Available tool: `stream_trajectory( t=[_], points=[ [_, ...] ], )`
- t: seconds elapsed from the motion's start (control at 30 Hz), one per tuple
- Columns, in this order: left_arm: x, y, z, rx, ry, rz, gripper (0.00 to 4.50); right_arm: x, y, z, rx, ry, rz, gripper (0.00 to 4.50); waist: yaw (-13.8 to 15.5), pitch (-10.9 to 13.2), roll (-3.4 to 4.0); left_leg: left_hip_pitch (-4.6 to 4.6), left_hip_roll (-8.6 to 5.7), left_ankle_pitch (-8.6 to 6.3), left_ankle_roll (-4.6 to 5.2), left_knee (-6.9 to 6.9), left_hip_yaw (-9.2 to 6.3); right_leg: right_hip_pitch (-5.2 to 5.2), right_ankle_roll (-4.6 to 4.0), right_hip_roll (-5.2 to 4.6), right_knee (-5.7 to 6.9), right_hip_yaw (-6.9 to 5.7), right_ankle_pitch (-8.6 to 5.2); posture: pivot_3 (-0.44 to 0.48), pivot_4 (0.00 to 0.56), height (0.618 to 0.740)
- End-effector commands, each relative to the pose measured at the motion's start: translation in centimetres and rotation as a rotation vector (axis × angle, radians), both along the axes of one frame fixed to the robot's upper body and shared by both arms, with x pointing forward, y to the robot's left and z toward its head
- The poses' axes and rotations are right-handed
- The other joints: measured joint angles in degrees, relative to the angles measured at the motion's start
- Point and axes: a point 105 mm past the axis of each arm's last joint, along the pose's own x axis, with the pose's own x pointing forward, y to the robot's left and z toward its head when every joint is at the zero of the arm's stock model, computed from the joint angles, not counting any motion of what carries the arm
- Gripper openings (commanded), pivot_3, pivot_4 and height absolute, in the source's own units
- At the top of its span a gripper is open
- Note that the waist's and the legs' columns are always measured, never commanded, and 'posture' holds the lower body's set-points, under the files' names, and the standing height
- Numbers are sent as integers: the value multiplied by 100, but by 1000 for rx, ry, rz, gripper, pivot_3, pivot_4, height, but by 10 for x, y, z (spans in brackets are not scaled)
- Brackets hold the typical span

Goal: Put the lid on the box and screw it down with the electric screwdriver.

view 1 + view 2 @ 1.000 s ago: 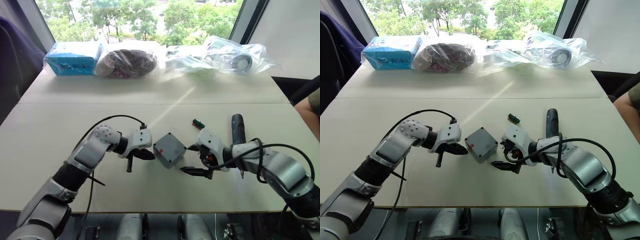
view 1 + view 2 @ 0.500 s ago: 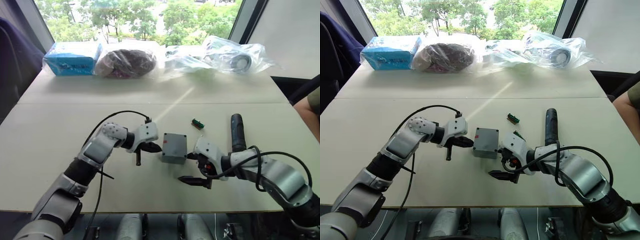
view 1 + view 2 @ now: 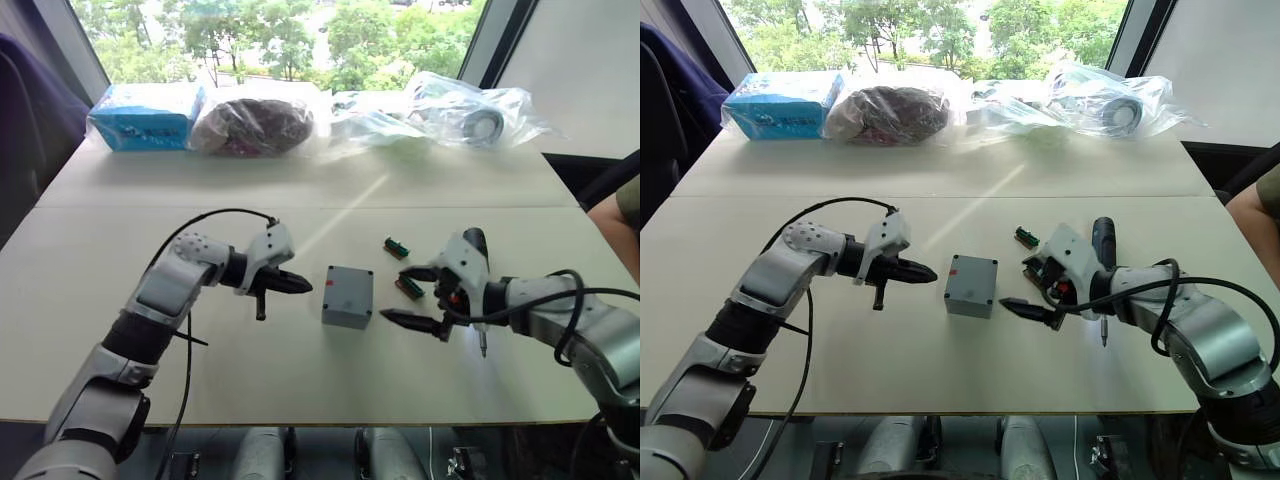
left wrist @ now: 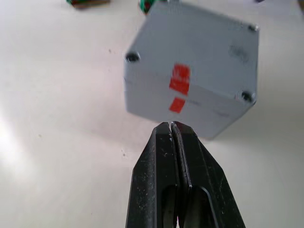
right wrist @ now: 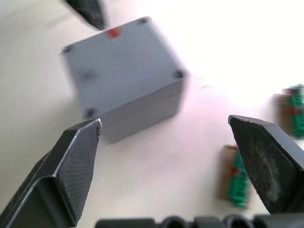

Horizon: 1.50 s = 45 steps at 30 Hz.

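Observation:
The grey box (image 3: 345, 314) stands square on the table's middle with the lid (image 3: 350, 284) lying flat on top; the left wrist view shows the seam and red marks on the side. My left gripper (image 3: 303, 287) is shut with nothing in it, pointing at the box's left side a short gap away. To the right of the box my right gripper (image 3: 396, 293) is open, apart from it. The black electric screwdriver (image 3: 476, 248) lies on the table behind my right gripper, partly hidden by that arm.
Two small green-brown parts (image 3: 396, 247) (image 5: 236, 178) lie right of the box, one between my right fingers. Plastic bags (image 3: 255, 124) and a blue carton (image 3: 145, 115) line the far edge. A person's arm (image 3: 620, 215) is at the right.
The box turned from diagonal to square, then stayed. My left gripper drew back left off the box. My right gripper pulled away to the right, toward the screwdriver.

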Motion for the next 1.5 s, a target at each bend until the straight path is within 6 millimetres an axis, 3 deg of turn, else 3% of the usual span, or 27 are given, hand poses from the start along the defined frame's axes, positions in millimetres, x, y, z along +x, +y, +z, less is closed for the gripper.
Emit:
stream_trajectory(
  t=[0.03, 0.1, 0.37, 0.73, 0.83, 0.9, 0.93, 1.17, 1.5],
  points=[
    [-5, -18, 32, -105, -54, -53, 0, 22, -20, -10, 38, -68, -148, 4479, 5, -1, -1, 0, -1, 4, -6, 0, 0, 1, 0, 0, 0, 0, 0, 0, 150, 740],
    [-7, -23, 33, -102, -62, -66, 0, 27, -21, -16, 49, -74, -170, 4479, -5, -1, -1, 0, -2, 8, -14, 0, 0, 0, 0, 0, 0, 0, 0, 0, 150, 740],
    [-12, -26, 29, -86, -58, -79, 0, 35, -20, -24, 78, -81, -188, 1775, -10, -1, 0, 5, 5, 16, -27, -3, 3, -2, 1, 10, 1, 5, 0, 0, 150, 740],
    [-11, -27, 25, -81, -56, -70, 0, 39, -18, -28, 91, -74, -201, 1775, -9, -1, 0, 6, 3, 15, -26, -2, 3, 0, 1, 7, 2, 5, 0, 0, 150, 740],
    [-11, -27, 25, -82, -54, -68, 0, 41, -17, -28, 100, -76, -206, 959, -8, -1, 0, 6, 3, 16, -27, -2, 3, 0, 0, 7, 1, 5, 0, 0, 150, 740],
    [-11, -27, 24, -82, -52, -68, 0, 42, -16, -27, 109, -79, -204, 186, -8, -1, 0, 6, 3, 16, -27, -2, 2, 0, 1, 7, 2, 5, 0, 0, 150, 740],
    [-11, -27, 24, -82, -52, -68, 0, 42, -16, -27, 111, -80, -204, 75, -8, -1, 0, 6, 3, 15, -26, -2, 3, 0, 1, 7, 2, 5, 0, 0, 150, 740],
    [-11, -26, 23, -78, -46, -63, 0, 39, -15, -26, 116, -80, -192, 75, -8, -1, 0, 6, 3, 16, -27, -2, 3, 0, 1, 7, 2, 5, 0, 0, 150, 740],
    [-6, -21, 23, -88, -34, -40, 0, 38, -15, 18, 137, -205, -149, 75, -13, -1, 0, 6, 3, 15, -26, -2, 3, 0, 1, 7, 2, 5, 0, 0, 150, 740]
  ],
)
